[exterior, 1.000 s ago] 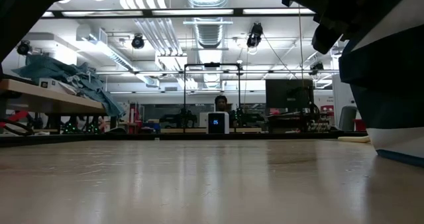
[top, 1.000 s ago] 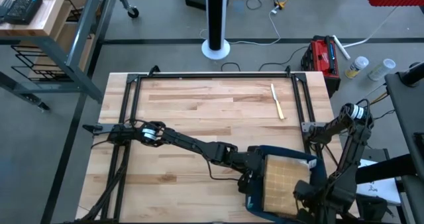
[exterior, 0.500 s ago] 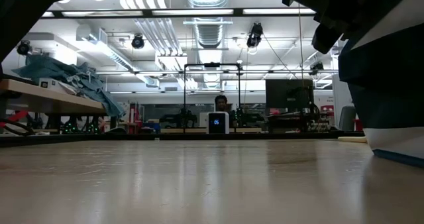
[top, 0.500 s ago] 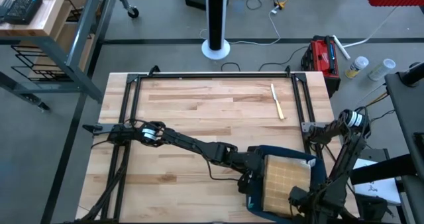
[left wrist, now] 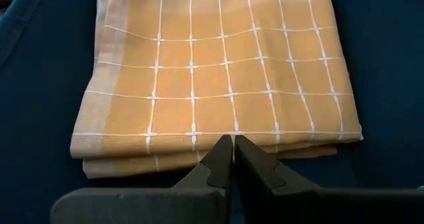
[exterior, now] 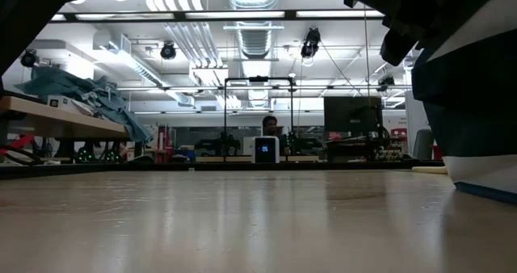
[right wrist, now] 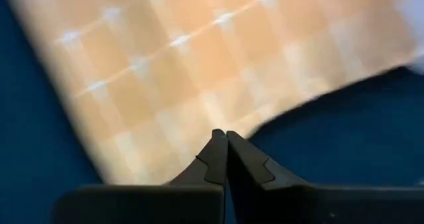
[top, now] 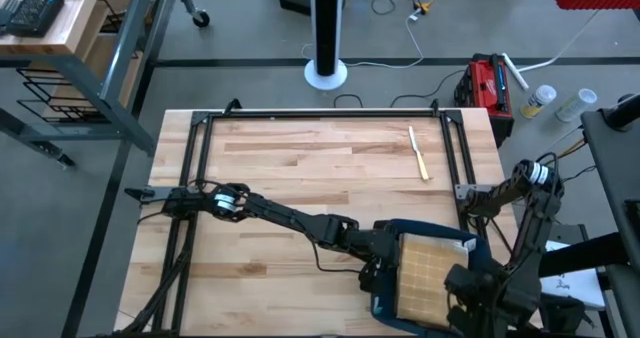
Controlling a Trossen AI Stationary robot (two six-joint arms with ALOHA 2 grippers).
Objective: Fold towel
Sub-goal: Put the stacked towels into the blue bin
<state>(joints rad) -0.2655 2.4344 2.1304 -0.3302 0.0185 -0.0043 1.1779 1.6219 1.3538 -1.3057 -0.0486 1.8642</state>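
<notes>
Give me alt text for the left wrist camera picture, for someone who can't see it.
A folded orange towel with a white grid pattern lies on dark blue cloth, its layered edge facing the camera. The left gripper points at the middle of that edge, its two dark fingers shut together.

The left arm stretches low from the left side toward the near right, its end effector (left wrist: pixel 232 159) shut, fingers pressed together. The right arm folds back on itself at the right edge, its end effector (right wrist: pixel 226 154) also shut, pointing down.
</notes>
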